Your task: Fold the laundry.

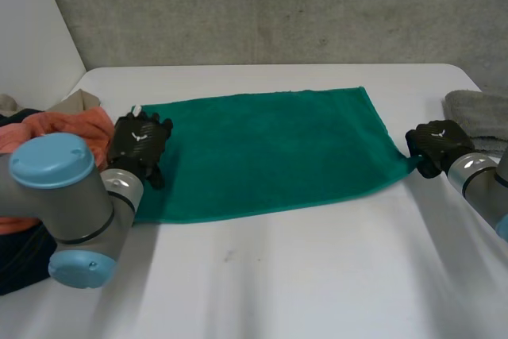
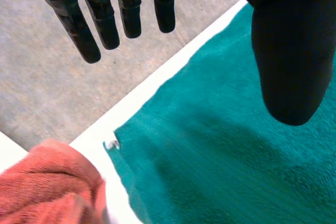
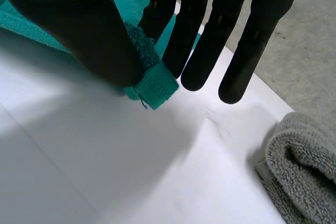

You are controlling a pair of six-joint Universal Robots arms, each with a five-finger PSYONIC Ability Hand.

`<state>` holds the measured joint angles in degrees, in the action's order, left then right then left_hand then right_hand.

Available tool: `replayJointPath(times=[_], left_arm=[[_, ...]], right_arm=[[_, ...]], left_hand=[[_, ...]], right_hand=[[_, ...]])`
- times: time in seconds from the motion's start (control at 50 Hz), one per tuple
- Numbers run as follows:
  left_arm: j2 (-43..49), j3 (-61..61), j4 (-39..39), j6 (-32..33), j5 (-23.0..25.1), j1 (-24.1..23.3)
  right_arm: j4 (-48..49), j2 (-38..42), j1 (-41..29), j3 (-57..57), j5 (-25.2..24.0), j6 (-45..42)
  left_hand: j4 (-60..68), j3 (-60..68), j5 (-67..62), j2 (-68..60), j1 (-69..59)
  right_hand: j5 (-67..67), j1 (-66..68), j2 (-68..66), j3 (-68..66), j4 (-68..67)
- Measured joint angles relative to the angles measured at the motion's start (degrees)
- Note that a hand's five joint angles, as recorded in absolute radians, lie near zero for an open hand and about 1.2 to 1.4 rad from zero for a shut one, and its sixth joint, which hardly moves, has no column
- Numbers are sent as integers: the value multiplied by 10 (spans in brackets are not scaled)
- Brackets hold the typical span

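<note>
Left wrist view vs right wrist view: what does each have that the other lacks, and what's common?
Left wrist view adds: the left robot hand, fingers straight and holding nothing, over a corner of the green towel that has a small white tag; an orange cloth lies beside that corner. Right wrist view adds: the right robot hand pinching another towel corner between thumb and fingers; a grey towel lies nearby. Shared: the green towel, the white table, the concrete floor.

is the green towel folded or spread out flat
Spread. The green towel lies as a single flat layer on the table, no fold in it; the right hand pinches one corner.
</note>
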<state>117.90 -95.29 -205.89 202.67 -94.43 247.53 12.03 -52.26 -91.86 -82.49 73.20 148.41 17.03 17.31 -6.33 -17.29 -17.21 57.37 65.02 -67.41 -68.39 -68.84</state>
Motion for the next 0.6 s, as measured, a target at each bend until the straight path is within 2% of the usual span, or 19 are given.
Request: replayJointPath(times=[0.16,0.26,0.44,0.6], left_arm=[[-77,-72,52,-6,-10,13],[-93,-107,94,-6,-14,25],[-72,-117,116,-6,-13,59],[-18,-87,88,-7,18,93]], right_arm=[[10,-17,7,-15,-1,12],[13,-20,7,-20,-2,11],[13,-20,4,-24,-3,10],[12,-20,5,-28,-5,8]], left_hand=[[-5,-5,2,4,2],[-2,-4,-9,3,1],[59,56,-70,-55,-61],[131,125,-138,-125,-128]], right_hand=[[0,0,0,0,0],[0,0,0,0,0],[0,0,0,0,0],[0,0,0,0,0]])
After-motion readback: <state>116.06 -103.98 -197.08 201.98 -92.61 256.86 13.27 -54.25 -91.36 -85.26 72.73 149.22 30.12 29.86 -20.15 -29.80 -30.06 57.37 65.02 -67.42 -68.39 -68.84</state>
